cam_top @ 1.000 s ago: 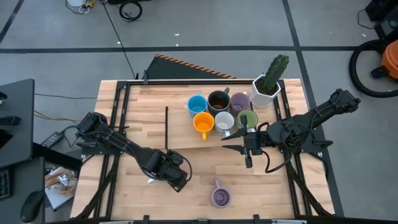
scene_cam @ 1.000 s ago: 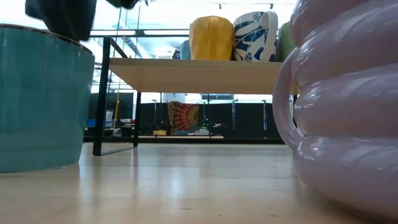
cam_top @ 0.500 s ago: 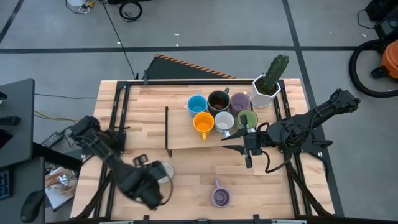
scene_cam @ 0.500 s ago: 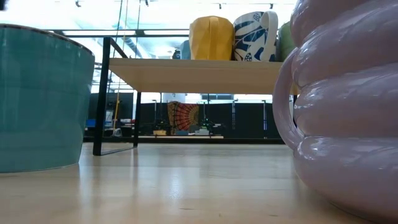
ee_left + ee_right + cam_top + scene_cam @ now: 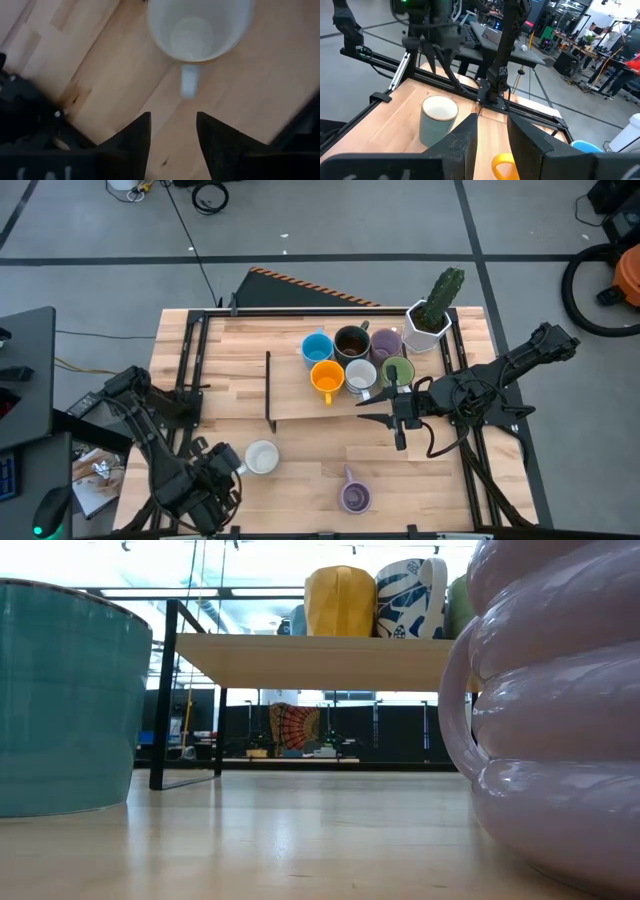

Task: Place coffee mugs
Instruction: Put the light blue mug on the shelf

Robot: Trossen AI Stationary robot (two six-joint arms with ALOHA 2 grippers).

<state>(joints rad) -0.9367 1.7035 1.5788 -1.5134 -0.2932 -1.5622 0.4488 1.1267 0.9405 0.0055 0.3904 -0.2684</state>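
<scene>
We take the raised wooden shelf [image 5: 300,405] in the middle of the table as our landmark. On it six coffee mugs stand packed together: blue [image 5: 317,347], dark brown [image 5: 351,341], purple [image 5: 386,342], orange [image 5: 327,378], white [image 5: 360,375] and green [image 5: 397,371].

Off the shelf, toward the near edge of the table, two mugs stand on the bare boards: a teal mug [image 5: 261,457] below the shelf's left end and a ribbed purple mug [image 5: 355,497] below its middle.

The left gripper [image 5: 218,480] hangs just beside the teal mug, on the side away from the shelf. In its wrist view the two dark fingers [image 5: 134,137] stand apart with nothing between them, and the mug [image 5: 197,30] sits upright ahead of them, its handle [image 5: 189,81] pointing back toward the gap. So we judge that this arm is the nearer one, and the handle's line runs straight at the claw.

The right gripper [image 5: 398,420] waits at the shelf's right end, near the green mug; its fingers [image 5: 462,137] are narrowly parted and empty.
</scene>
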